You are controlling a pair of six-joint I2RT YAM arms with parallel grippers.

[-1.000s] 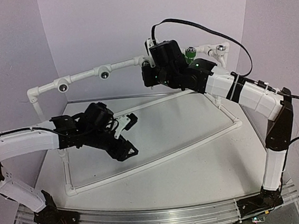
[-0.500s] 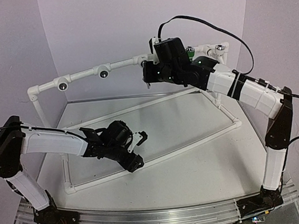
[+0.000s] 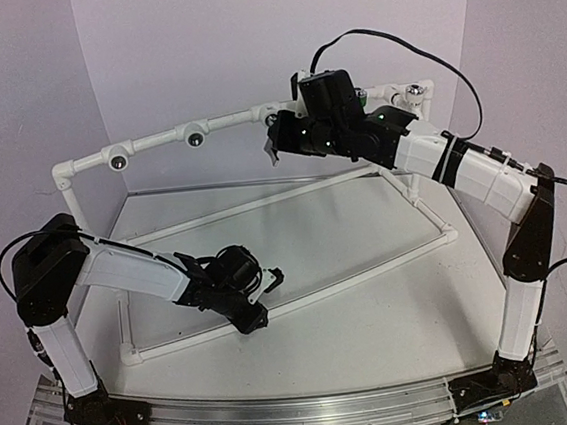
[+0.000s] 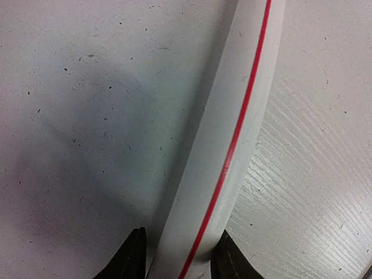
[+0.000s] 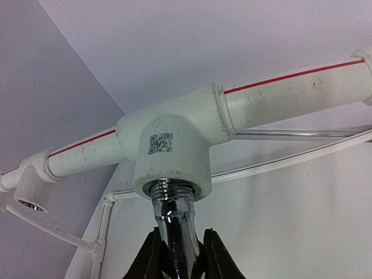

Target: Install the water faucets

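My right fingers [image 5: 152,261] clamp faucet [image 5: 172,226], thread entering tee [image 5: 168,151] ahead for screwing. Left fingers [image 4: 132,258] pinch pipe [image 4: 232,128] between, I judge bracing it.

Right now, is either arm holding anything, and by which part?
The right jaws pinch a silver faucet by its stem, just below the threads. The left jaws straddle the base pipe; whether they grip it cannot be told.

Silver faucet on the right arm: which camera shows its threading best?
Right wrist: the faucet fills the foreground, its threaded end at the tee socket, right gripper clamped on it. Top external hides most of it behind that arm. Left wrist shows only a pipe.
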